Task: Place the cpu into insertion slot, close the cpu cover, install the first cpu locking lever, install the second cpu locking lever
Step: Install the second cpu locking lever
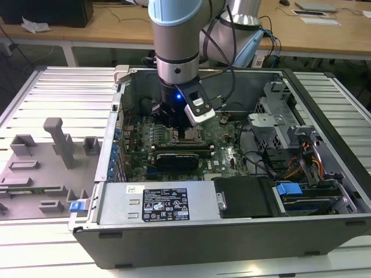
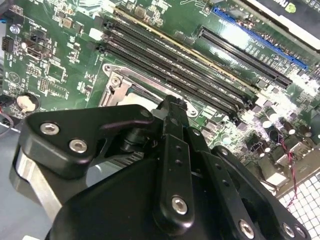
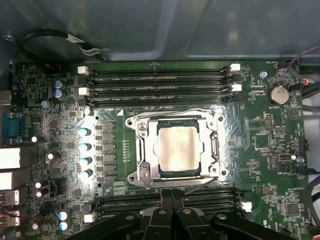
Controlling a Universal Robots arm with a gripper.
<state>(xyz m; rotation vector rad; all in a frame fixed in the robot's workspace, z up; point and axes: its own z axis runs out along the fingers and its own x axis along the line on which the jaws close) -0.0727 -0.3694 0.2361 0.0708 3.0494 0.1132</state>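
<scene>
In the first wrist view the cpu (image 3: 177, 150) lies flat in the insertion slot (image 3: 141, 173), its silvery-grey top showing. The cpu cover (image 3: 214, 146) is down over it, framing the chip through its square window. Thin wire levers run along two opposite sides of the socket: one (image 3: 170, 111) by the far memory slots, one (image 3: 172, 183) on the side nearest the fingers. My gripper (image 3: 172, 196) is shut, its fingertips pressed together just off that near side, with nothing seen between them. In the exterior view the gripper (image 1: 179, 128) hangs low over the socket (image 1: 188, 138) inside the open case.
Long black memory slots (image 3: 157, 75) flank the socket on both sides. A row of capacitors (image 3: 84, 152) stands beside it. A black graphics card (image 1: 177, 156), the power supply (image 1: 156, 202) and drive bays with cables (image 1: 301, 156) crowd the case. Grey fixtures (image 1: 55, 145) stand on the table outside.
</scene>
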